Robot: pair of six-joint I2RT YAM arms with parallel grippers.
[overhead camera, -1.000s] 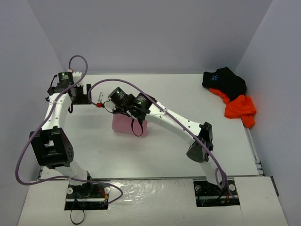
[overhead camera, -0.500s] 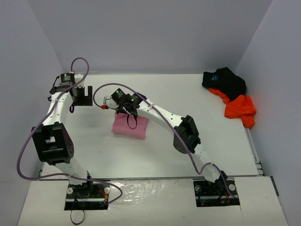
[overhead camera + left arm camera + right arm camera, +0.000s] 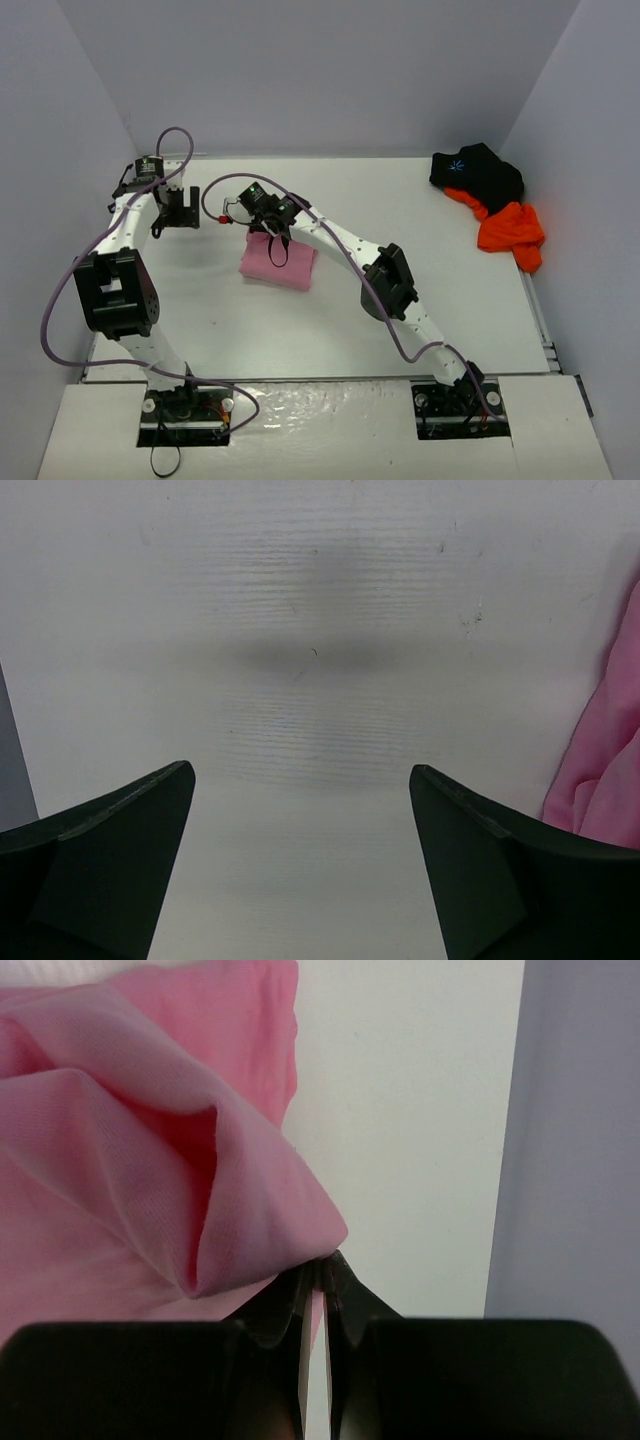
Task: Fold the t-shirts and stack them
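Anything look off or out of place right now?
Nothing looks damaged. The black shirt and orange shirt lie crumpled against each other in the far right corner, unfolded. The pink shirt is folded, but the right gripper pinches one corner, bunching it up.
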